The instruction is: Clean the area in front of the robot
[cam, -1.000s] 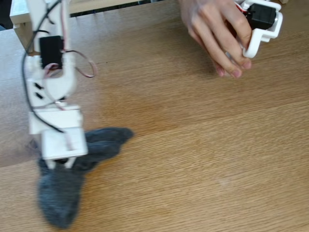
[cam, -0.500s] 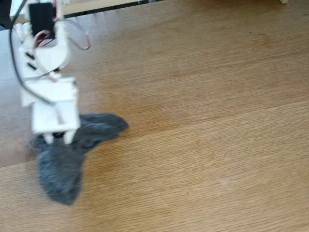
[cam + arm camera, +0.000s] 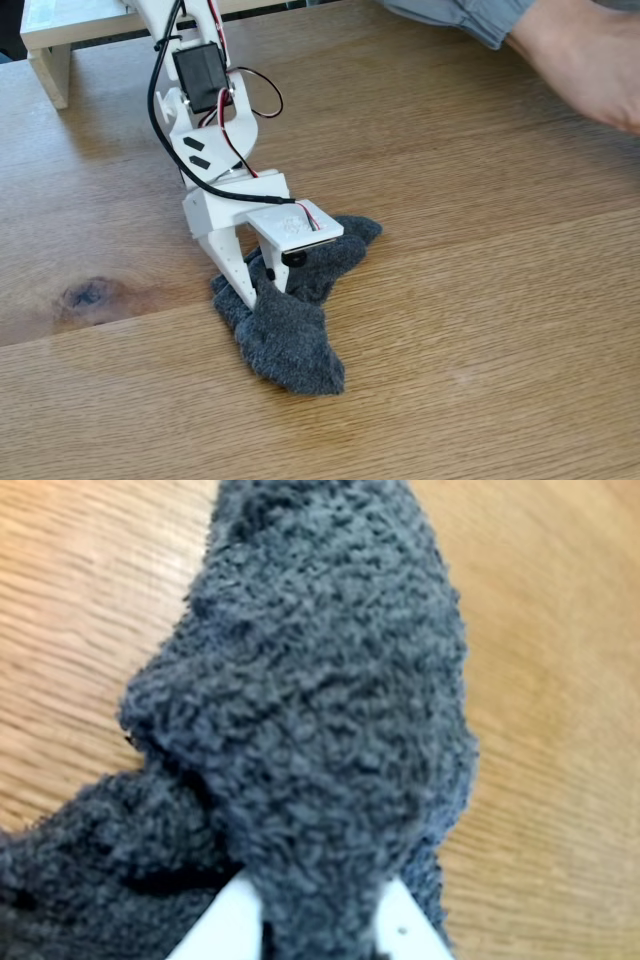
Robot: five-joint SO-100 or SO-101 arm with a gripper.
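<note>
Nearest the camera in the fixed view, the counter [image 3: 480,380] presents wide light-oak planks with fine grain; a small pale streak [image 3: 462,378] lies toward the near right part of the surface.

A dark grey fuzzy cloth [image 3: 290,330] lies on the counter left of centre. Its long axis runs diagonally: one rounded end points toward the near edge, and the other end points away toward the far right. The cloth is bunched and folded at its middle.

The gripper [image 3: 262,290] of the robot [image 3: 215,130] comes down onto that bunched middle. In the wrist view the cloth [image 3: 310,740] rises as a thick fold between two white fingertips [image 3: 225,925] at the bottom edge, so the gripper is clamped on the cloth. The cloth extends away from the fingertips toward the top of the wrist view, with bare wood on both sides.

A dark knot [image 3: 88,294] marks the counter left of the cloth, apart from it.

Farther back, the robot leans from the far left edge down toward the cloth; a black servo motor [image 3: 198,78] sits on its upper link, and red and black wires [image 3: 255,100] loop loosely beside it.

At the far left corner stands a pale wooden frame [image 3: 50,40]. At the far right corner, a person's limb [image 3: 580,50] with a grey cuff [image 3: 455,15] reaches over the counter, well apart from the cloth.
</note>
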